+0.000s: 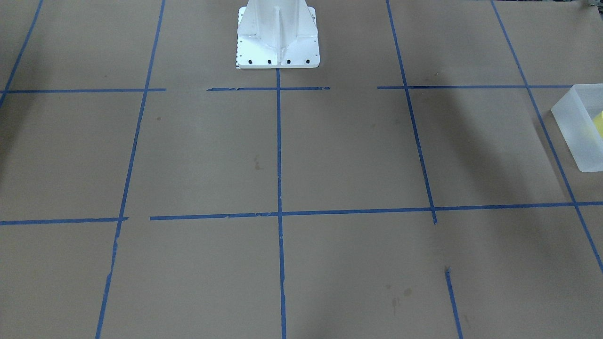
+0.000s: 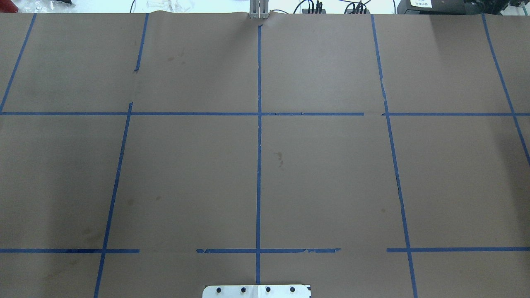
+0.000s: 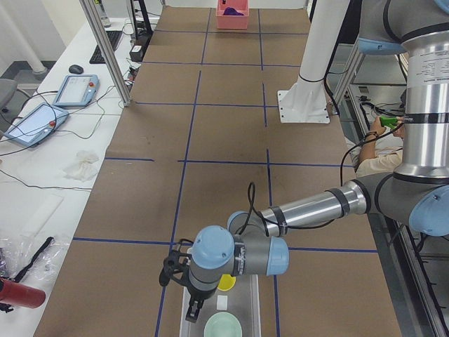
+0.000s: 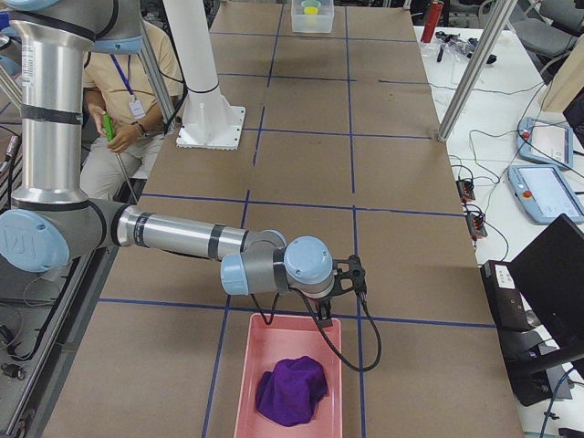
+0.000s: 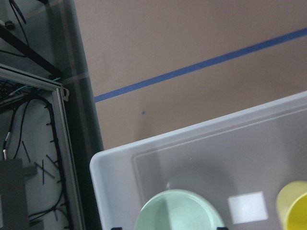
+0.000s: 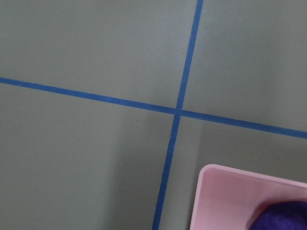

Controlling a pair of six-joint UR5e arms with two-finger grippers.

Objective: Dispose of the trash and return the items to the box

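Jaw spread on both grippers: both open, cannot tell just how far. Left gripper (image 3: pixel 191 314) hangs over box (image 3: pixel 252 309); yellow cup (image 3: pixel 226 283) and mint bowl (image 3: pixel 223 327) sit inside, apart. Right gripper (image 4: pixel 326 317) above pink tray (image 4: pixel 274 347) edge, purple cloth (image 4: pixel 292 391) in tray.

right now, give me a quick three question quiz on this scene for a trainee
1. True or false: the yellow cup lies inside the translucent bin.
2. What lies in the pink tray? A) a purple cloth B) a spoon C) a red ball
3. How many dishes are in the bin?

Key
1. True
2. A
3. Two: the cup and the mint-green bowl
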